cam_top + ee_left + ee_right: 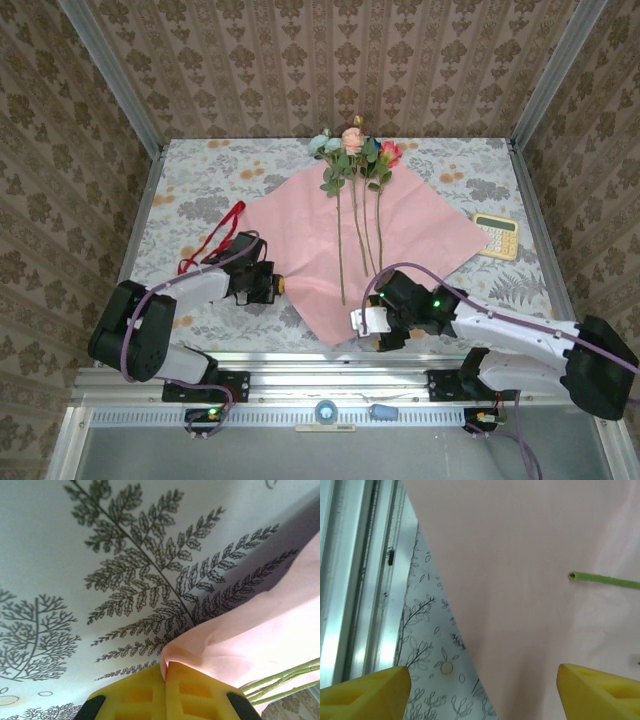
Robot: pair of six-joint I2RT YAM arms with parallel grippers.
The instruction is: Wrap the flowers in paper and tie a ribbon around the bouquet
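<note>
Left hand (165, 672): clenched on the paper (420, 235), pinching its side corner.
Right hand (482, 672): released, fingers straddling the sheet's near corner.
Flowers (352, 142): stems lay just beyond the right hand.
Fold: best kept low, carrying the pinched corner across without dragging the stems.

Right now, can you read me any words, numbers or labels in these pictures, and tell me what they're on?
None can be read.
The calculator keys and display are too small to make out.
The tablecloth carries printed plants, no lettering; the paper is plain.
</note>
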